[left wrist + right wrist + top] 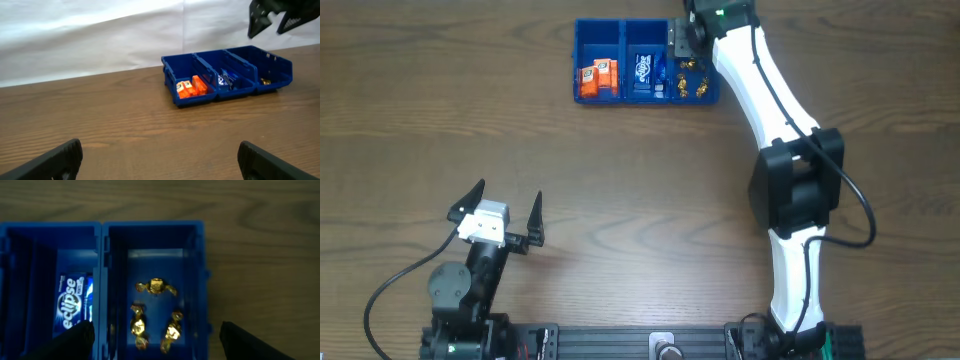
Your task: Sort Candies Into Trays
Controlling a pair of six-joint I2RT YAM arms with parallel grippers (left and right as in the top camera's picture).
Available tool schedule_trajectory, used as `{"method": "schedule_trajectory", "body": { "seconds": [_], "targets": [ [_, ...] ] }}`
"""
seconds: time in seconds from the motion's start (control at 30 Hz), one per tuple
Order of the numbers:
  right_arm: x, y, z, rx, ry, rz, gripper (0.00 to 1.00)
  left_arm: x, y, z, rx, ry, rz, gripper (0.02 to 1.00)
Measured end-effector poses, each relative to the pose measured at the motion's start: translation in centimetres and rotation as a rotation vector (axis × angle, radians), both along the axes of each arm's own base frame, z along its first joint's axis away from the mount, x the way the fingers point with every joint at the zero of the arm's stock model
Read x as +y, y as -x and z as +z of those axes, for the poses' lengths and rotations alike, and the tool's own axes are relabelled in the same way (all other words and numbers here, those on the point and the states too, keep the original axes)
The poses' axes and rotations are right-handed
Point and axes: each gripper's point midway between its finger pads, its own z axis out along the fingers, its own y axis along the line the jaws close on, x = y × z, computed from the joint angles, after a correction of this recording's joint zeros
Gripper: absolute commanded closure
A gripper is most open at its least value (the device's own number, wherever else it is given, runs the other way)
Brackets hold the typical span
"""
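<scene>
Jaws on right gripper (160,344) are spread wide with nothing between them. It hangs over the right-end compartment of the tray (577,60), where three gold candies (156,287) lie. Left gripper (509,192) is also spread and empty, near its base and well apart from tray. Orange candies (598,80) sit in left compartment, blue packs (642,72) in middle. No loose candy on table (620,200), so I read this as the end of a drop. Best move: lift straight up clear of compartment walls before swinging away, jaws apart so no wrapper snags. Right wrist view gives the gold count; in top view the arm covers part of that compartment. Left wrist view shows right gripper above the rim, a height top view can't give.
</scene>
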Motion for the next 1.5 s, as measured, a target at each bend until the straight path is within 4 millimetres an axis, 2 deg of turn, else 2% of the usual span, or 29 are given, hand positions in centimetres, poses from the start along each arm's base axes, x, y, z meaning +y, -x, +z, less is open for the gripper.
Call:
{"method": "schedule_trajectory", "body": {
  "seconds": [0.03,0.1,0.13,0.23,0.27,0.33,0.4,0.43,0.47,0.53,0.63,0.77,0.87,1.07,1.4,1.5],
  "targets": [
    [-0.3,0.5,1.2,-0.012,0.007,0.003,0.062,0.0,0.0,0.0,0.000,0.000,0.000,0.020],
    [-1.2,2.1,5.5,-0.078,0.019,0.010,0.001,0.0,0.0,0.0,0.000,0.000,0.000,0.020],
    [-1.8,2.8,7.4,-0.111,0.021,0.003,0.001,0.0,0.0,0.0,0.000,0.000,0.000,0.020],
    [-5.4,7.1,14.5,-0.266,0.035,-0.050,0.003,0.0,0.0,0.0,0.000,0.000,0.000,0.020],
    [-6.5,8.3,16.2,-0.322,0.038,-0.069,0.003,0.0,0.0,0.0,0.000,0.000,0.000,0.020],
    [-8.7,11.7,17.8,-0.395,0.051,-0.100,0.003,0.0,0.0,0.0,0.000,0.000,0.000,0.020],
    [-9.9,14.8,17.5,-0.428,0.058,-0.111,0.003,0.0,0.0,0.0,0.000,-0.001,0.000,0.020],
    [-10.5,17.3,16.5,-0.443,0.062,-0.108,0.003,0.0,0.0,0.0,0.000,-0.002,0.000,0.020],
    [-10.7,18.1,16.0,-0.485,0.051,-0.109,0.003,0.0,0.0,0.0,0.000,-0.002,0.000,0.020],
    [-11.5,21.4,13.1,-0.497,0.050,-0.110,0.003,0.0,0.0,0.0,0.000,-0.003,-0.001,0.020],
    [-13.4,24.8,10.2,-0.536,0.038,-0.141,0.003,0.0,0.0,0.0,0.000,-0.003,-0.001,0.020],
    [-15.0,27.9,7.8,-0.638,-0.001,-0.176,0.003,0.0,0.0,0.0,0.000,-0.003,0.000,0.020],
    [-14.9,29.4,6.1,-0.727,-0.041,-0.160,0.003,0.0,0.0,0.0,0.000,-0.003,-0.001,0.020],
    [-14.6,30.3,3.8,-0.847,-0.073,-0.112,0.003,0.0,0.0,0.0,0.000,-0.003,0.000,0.020],
    [-13.7,30.1,1.1,-0.894,-0.019,-0.011,0.003,0.0,0.0,0.0,0.000,-0.003,0.000,0.020],
    [-13.2,30.1,1.1,-0.896,-0.004,0.027,0.003,0.0,0.0,0.0,0.000,-0.003,0.000,0.020]
  ]
}}
